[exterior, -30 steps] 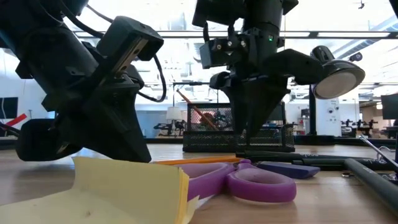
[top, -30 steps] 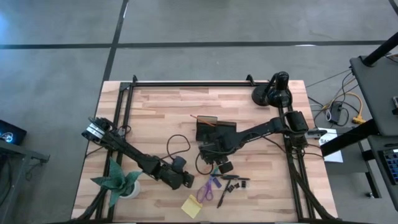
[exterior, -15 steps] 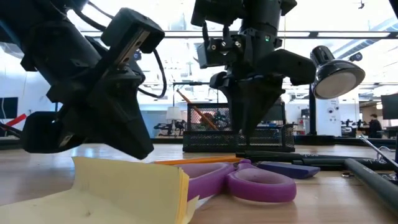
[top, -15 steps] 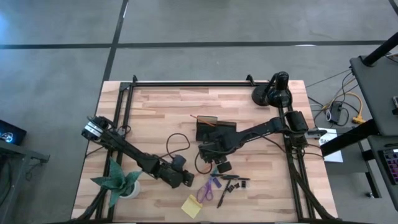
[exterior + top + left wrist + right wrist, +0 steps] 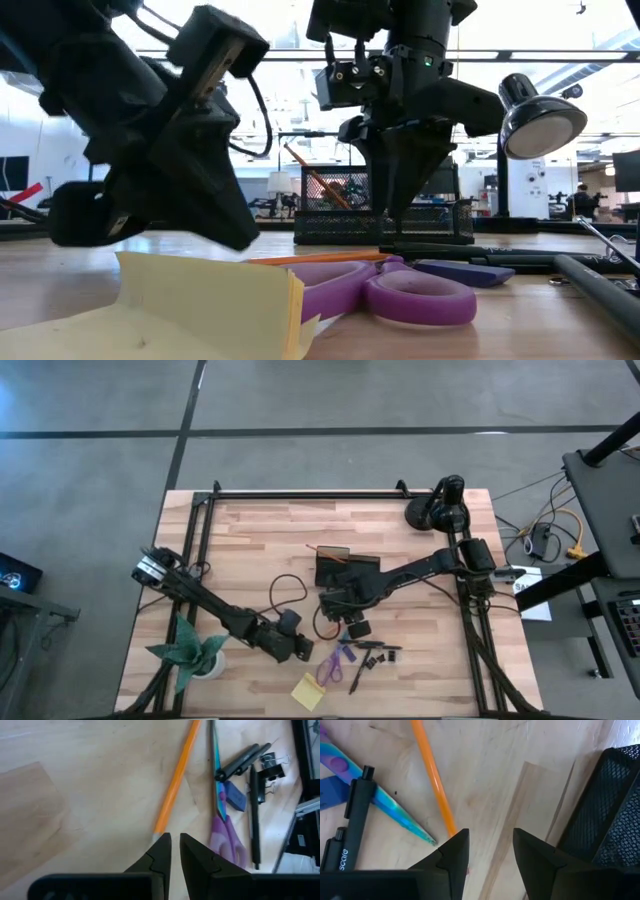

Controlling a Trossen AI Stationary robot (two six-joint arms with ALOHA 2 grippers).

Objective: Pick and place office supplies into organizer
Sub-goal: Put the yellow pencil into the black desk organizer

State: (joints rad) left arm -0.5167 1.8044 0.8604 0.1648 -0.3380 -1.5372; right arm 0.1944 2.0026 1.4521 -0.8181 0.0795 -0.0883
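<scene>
The right gripper, fingers spread moderately apart and empty, hangs just above the bare wood beside the tip of a thin orange pencil, close to the black wire-mesh rectangular organizer, in which another orange pencil leans. The left gripper, fingers nearly closed with a slim gap and nothing between them, points at the pencil's other end. Near the table's front edge lie purple-handled scissors, a black pen, small black binder clips and a square yellow sticky-note pad, all outside the organizer.
</scene>
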